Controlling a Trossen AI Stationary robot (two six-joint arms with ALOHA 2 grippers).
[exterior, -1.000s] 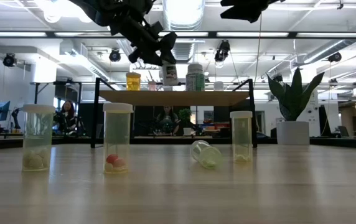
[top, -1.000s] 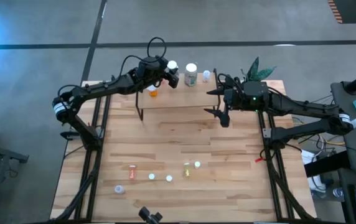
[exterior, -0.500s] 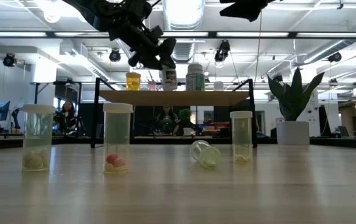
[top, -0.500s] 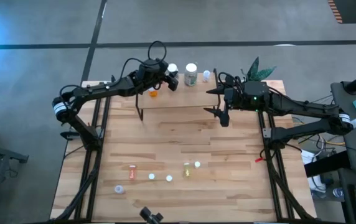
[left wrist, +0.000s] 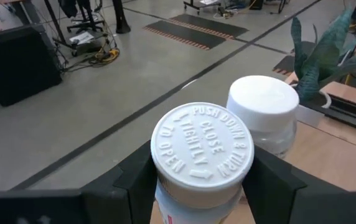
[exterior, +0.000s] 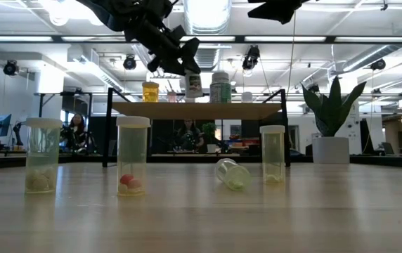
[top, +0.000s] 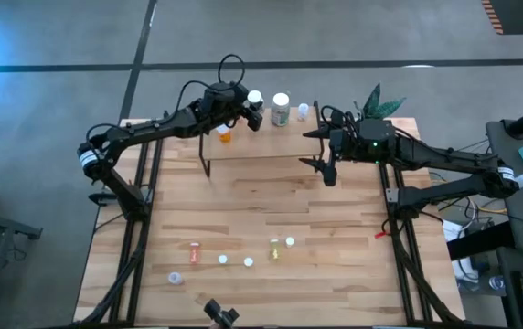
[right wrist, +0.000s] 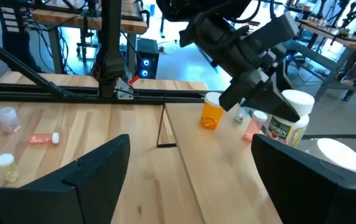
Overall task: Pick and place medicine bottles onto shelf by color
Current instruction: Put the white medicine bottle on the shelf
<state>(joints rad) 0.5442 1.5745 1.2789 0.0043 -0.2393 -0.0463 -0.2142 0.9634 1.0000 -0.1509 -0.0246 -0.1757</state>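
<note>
My left gripper [top: 254, 108] is over the far edge of the shelf [top: 271, 146], shut on a white-capped medicine bottle [left wrist: 201, 152] with a printed label [right wrist: 281, 127]. On the shelf stand an orange bottle [top: 225, 137], a larger white bottle with a green label [top: 281, 110] and a small bottle [top: 303, 111]. Several clear bottles wait near the table's near edge: upright [exterior: 132, 154], [exterior: 43, 154], [exterior: 273, 153], and two on their sides [exterior: 230, 173]. My right gripper [top: 321, 151] hangs open and empty off the shelf's right end. My left gripper pinches the bottle just under its cap [left wrist: 165, 208], one finger [left wrist: 134, 180] on each side. The fingers come nearly level, from the table's left. The bottle stays about upright, its cap up, right over the shelf board; whether its base touches the board I cannot tell.
A white pot with a green plant [top: 378, 105] stands at the table's far right corner, behind my right arm. The shelf's thin black legs [exterior: 106, 133] rise from the tabletop. Bare planks [top: 271, 201] lie between the shelf and the row of bottles.
</note>
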